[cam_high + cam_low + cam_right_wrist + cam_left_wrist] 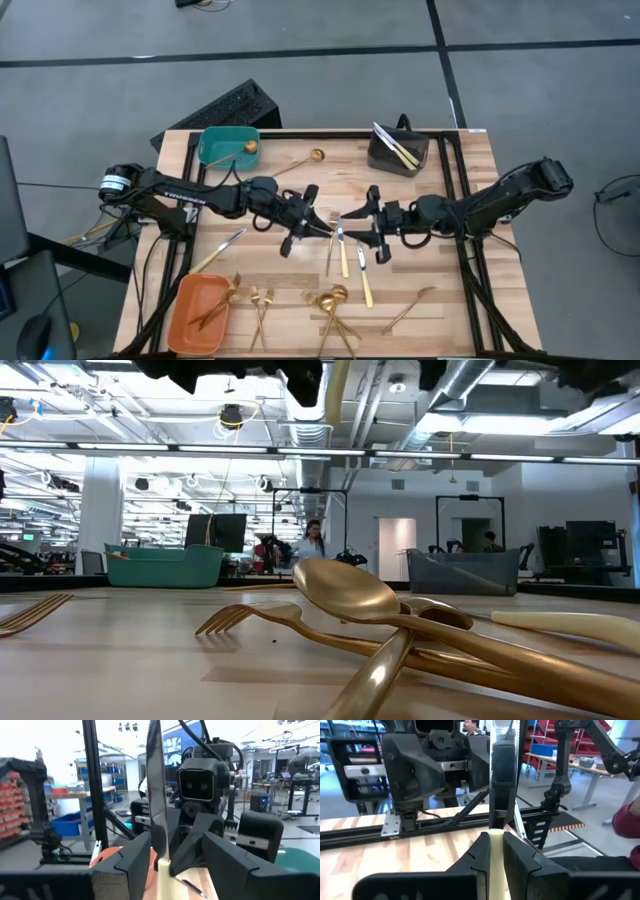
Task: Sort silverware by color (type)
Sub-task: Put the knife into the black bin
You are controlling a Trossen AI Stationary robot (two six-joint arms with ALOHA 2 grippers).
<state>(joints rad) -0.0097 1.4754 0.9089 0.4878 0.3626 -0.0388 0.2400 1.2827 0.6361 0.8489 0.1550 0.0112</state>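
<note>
Two arms meet over the middle of the table (470,180), with the teal bin (215,145) and dark grey bin (385,160) at the far edge and the orange bin (185,320) at the near left corner. My left gripper (322,226) is clamped on the pale handle of a knife (156,795). My right gripper (350,228) faces it with its jaws spread wide on either side of that knife, not gripping. This reads as a handover. To do it well, I judge the right should close squarely on the handle, and the left should let go only once that hold is firm, so the blade does not swing. The high view shows both grippers nose to nose, and the loose silverware (335,300) strewn near the front edge. The right wrist view shows the blade standing upright between my open fingers (132,857). The low view misses the knife and shows a gold spoon (345,588) lying on forks.
</note>
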